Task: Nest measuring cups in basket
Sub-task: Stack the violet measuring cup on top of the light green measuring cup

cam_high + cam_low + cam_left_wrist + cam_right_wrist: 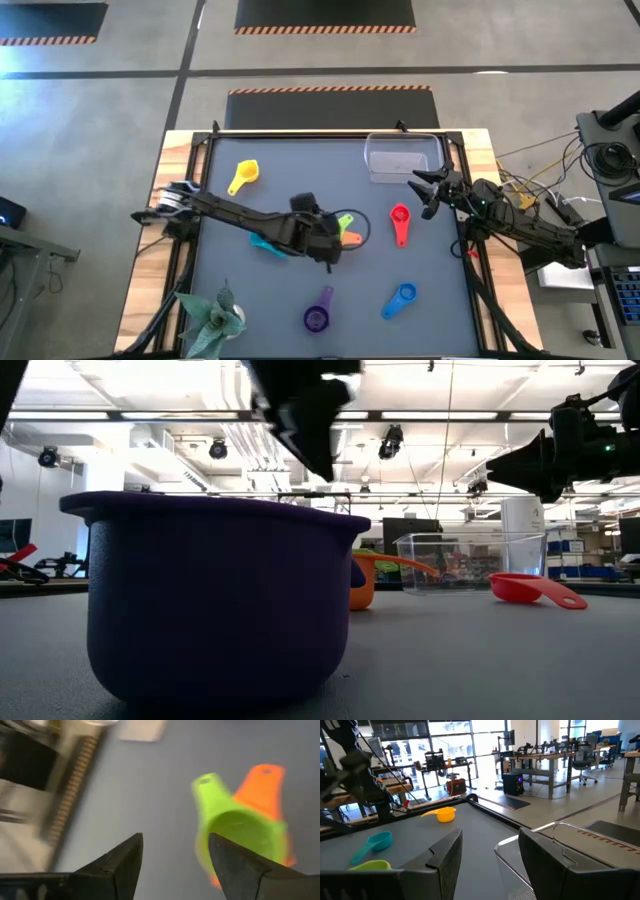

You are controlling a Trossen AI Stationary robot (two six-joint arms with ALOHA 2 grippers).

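Measuring cups lie scattered across the grey table (270,300): the yellow cup (244,176) near the far left corner, the red cup (400,221) right of centre, the purple cup (318,315) and the blue cup (400,298) along the near edge. A potted plant (212,318) stands at the near left corner. The basket (401,157), clear and with no cup in it, sits at the far right corner, well apart from most cups.

The left arm reaches across the middle of the table and covers much of the teal cup (266,245). In the low view the purple cup fills the foreground and blocks most of the table behind it.

The left gripper (175,857), fingers spread with nothing between them, hovers just beside the green cup (235,827), which sits nested in the orange cup (262,790). The right gripper (428,190), also spread and holding nothing, hangs between the basket and the red cup.
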